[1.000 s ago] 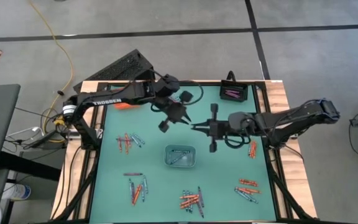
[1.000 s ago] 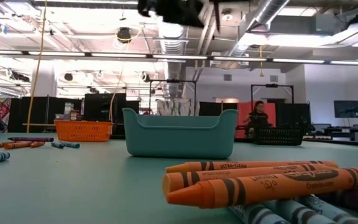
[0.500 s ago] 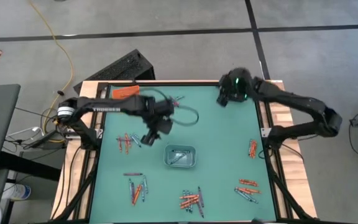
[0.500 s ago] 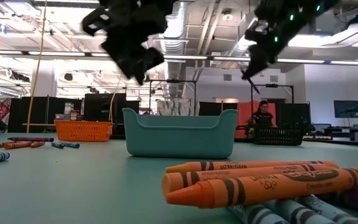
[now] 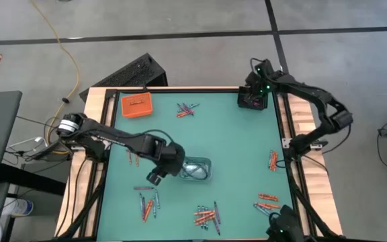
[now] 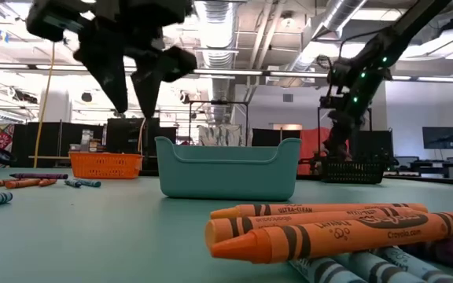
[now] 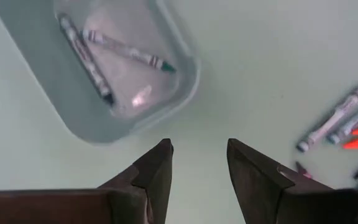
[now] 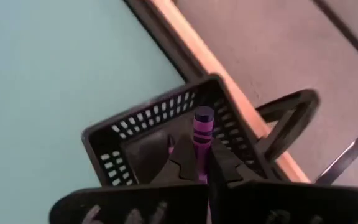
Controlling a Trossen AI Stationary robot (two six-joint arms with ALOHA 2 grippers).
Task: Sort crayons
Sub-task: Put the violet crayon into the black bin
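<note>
Left gripper point(image 7: 197, 163), fingers parted and empty, hovers just beside the clear-grey tray point(image 7: 185, 87), which holds two grey-blue crayons point(image 7: 86, 59); right gripper point(image 8: 194, 163), far from that tray, pinches a purple crayon point(image 8: 201, 134) over the black basket point(image 8: 114, 140).

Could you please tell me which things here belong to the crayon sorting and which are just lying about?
Part of the job:
- loose crayons on the mat
- purple crayon in the right gripper, above the black basket
- clear-grey tray holding grey-blue crayons, with the open left gripper beside it
- orange tray

Just lying about:
- yellow cable on the floor
- black keyboard-like object behind the table
</note>
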